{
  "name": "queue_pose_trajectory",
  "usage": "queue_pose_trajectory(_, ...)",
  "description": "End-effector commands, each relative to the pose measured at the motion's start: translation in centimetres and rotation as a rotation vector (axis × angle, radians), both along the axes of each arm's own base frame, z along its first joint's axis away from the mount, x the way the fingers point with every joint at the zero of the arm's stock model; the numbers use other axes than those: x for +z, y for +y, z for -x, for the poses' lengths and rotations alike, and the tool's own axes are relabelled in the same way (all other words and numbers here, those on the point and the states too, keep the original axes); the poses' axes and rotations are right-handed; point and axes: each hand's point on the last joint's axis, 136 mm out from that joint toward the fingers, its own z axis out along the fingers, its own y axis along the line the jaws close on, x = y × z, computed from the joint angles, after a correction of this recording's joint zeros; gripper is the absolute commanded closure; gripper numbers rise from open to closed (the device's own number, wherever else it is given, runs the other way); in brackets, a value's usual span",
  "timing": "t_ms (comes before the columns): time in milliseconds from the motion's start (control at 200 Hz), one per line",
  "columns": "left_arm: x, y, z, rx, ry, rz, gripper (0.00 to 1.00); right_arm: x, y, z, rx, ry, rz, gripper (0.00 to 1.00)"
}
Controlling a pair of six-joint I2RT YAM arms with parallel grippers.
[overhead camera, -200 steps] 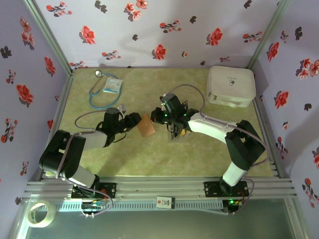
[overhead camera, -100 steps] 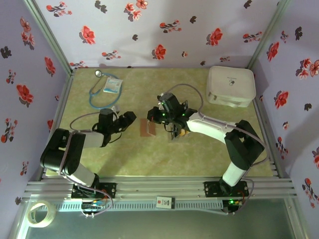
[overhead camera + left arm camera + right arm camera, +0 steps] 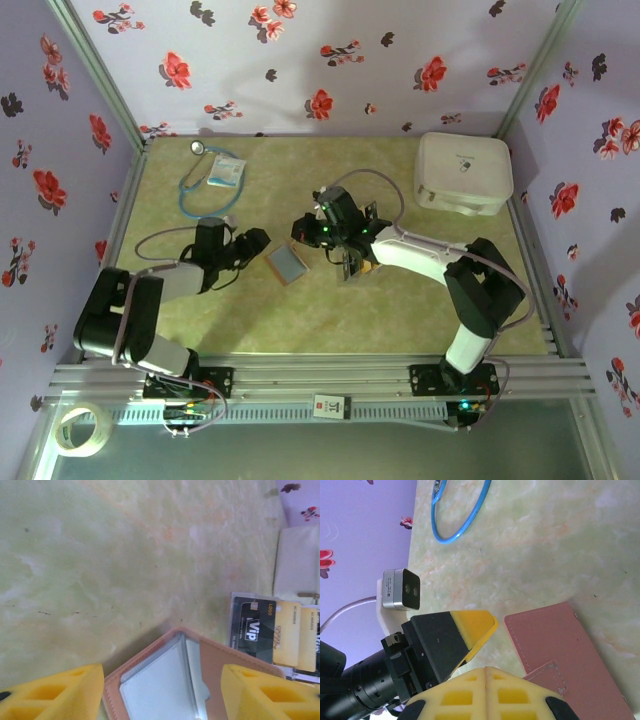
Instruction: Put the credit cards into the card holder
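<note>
Reddish-brown, the card holder [image 3: 286,263] lies half open on the green marbled table [image 3: 400,320] at the middle of the top view, grey pocket up, its sides set diagonally to the table's edges. The left gripper [image 3: 162,667] stands just left of it, yellow fingers [image 3: 50,695] spread wide. In the left wrist view the holder's upper corner pokes up between them from the bottom edge. The near finger comes up against the holder's left side, though contact cannot be told.

The right gripper [image 3: 486,680] sits just above and right of the holder. Its two yellow pads are pressed together along a seam with nothing seen between them. In the right wrist view the holder's stitched edge and a brown tab run just beside those pads at lower right.

The credit cards [image 3: 280,637], some black and some yellow, overlap in a row at the right edge of the left wrist view, near the holder's corner but apart from it.

Bare table opens along the bottom and lower right of the top view. A white case [image 3: 463,172] takes the upper right corner, and a blue stethoscope [image 3: 200,185] lies at upper left.
</note>
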Motion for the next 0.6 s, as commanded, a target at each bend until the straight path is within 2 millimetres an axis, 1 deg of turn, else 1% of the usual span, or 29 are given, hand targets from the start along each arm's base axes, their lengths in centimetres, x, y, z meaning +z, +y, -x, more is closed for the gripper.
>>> queue_pose_trajectory(0,-0.2,0.4,1.0,-0.039,0.04,-0.125,0.36,0.2,-0.5,-0.4,-0.013,0.004,-0.028,1.0)
queue_pose_trajectory(110,-0.3,0.1,1.7,-0.069,0.058,-0.192,0.36,-0.5,-1.4,-0.8,-0.035,0.003,0.0,1.0)
queue_pose_trajectory(250,-0.3,-0.5,2.5,-0.117,0.07,-0.269,0.36,-2.1,-3.1,-1.6,-0.069,0.007,0.059,1.0)
queue_pose_trajectory(400,-0.5,-1.0,3.3,-0.178,0.088,-0.382,0.36,-3.9,-5.1,-2.0,-0.097,0.008,0.143,1.0)
queue_pose_trajectory(595,-0.7,-1.6,3.0,-0.212,0.095,-0.427,0.36,-5.6,-7.3,-1.9,-0.127,0.017,0.253,1.0)
